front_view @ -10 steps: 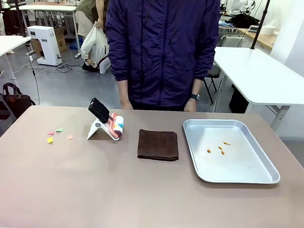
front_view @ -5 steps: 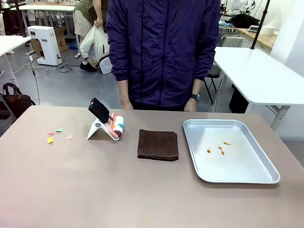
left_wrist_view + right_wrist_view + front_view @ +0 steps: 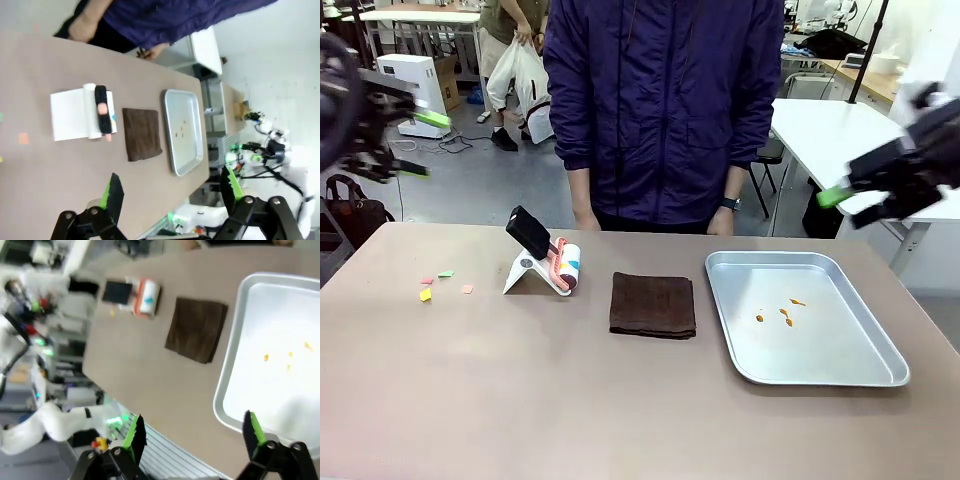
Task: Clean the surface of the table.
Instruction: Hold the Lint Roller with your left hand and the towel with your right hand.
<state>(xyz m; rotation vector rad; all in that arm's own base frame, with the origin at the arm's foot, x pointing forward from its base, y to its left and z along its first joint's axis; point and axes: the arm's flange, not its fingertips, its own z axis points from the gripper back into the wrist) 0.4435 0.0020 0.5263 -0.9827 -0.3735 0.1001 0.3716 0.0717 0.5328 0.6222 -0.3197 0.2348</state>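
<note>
The brownish table (image 3: 620,420) carries small coloured paper scraps (image 3: 440,283) at its left. Near the middle are a lint roller on a white stand (image 3: 545,262) and a folded brown cloth (image 3: 653,304). My left gripper (image 3: 423,144) hovers open, high above the table's far left corner. My right gripper (image 3: 876,148) hangs open, high above the far right side, with nothing between its fingers. From the left wrist, the open left gripper (image 3: 171,186) looks down on the cloth (image 3: 142,134) and roller (image 3: 100,117). The right gripper (image 3: 193,426) stands open at the far right.
A silver tray (image 3: 820,380) holding a few orange crumbs (image 3: 780,312) lies at the right, also seen as the tray (image 3: 235,370) under my right wrist. A person in a purple jacket (image 3: 660,110) stands at the far edge, hands down.
Both arms have come into the front view, the left at the upper left, the right at the upper right. Things on the table have not moved.
</note>
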